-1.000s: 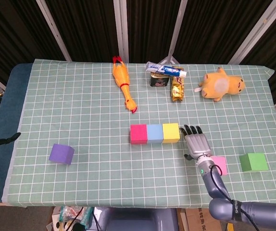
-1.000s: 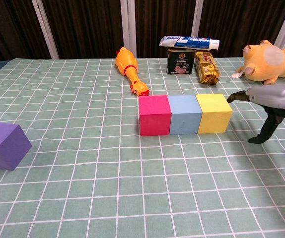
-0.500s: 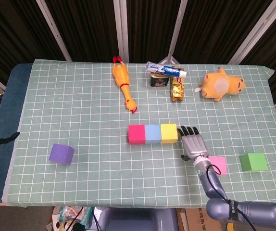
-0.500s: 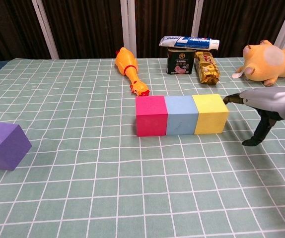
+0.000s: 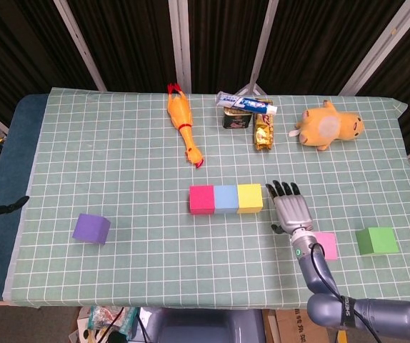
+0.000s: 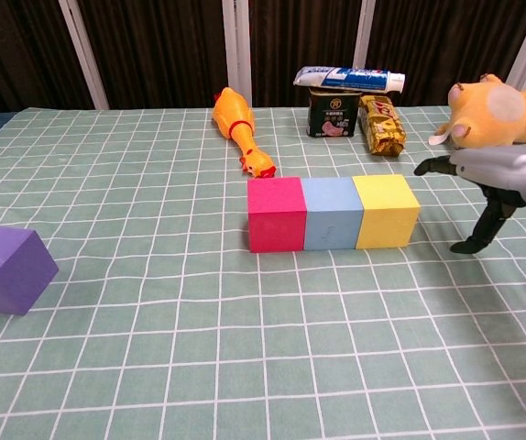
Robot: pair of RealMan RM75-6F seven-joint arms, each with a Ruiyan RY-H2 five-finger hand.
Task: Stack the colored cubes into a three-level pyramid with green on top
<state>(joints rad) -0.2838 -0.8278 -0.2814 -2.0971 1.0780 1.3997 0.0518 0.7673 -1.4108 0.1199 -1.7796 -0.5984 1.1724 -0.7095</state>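
Currently, base row: pink cube (image 5: 202,199), blue cube (image 5: 226,199) and yellow cube (image 5: 250,198) touching in a line, shifted slightly toward 9 o'clock over the last second, apparently nudged by the right hand (image 5: 291,211). That hand has since drawn back and now sits just beside the yellow cube at its 3 o'clock, apart from it, fingers spread and holding nothing. Left hand: open and empty, off the table's left side. Judgement: bottom level looks squared up; second level not yet begun. Remaining stock: light pink cube (image 5: 325,245) near the right wrist at 5 o'clock of the row; green cube (image 5: 376,241) farther out at 4 o'clock; purple cube (image 5: 91,228) well apart at 8 o'clock. Clutter at 12 o'clock: rubber chicken (image 5: 183,123), tin (image 5: 236,118) with toothpaste tube (image 5: 246,104) on top, snack bar (image 5: 263,131), plush toy (image 5: 328,125). None blocks the row.
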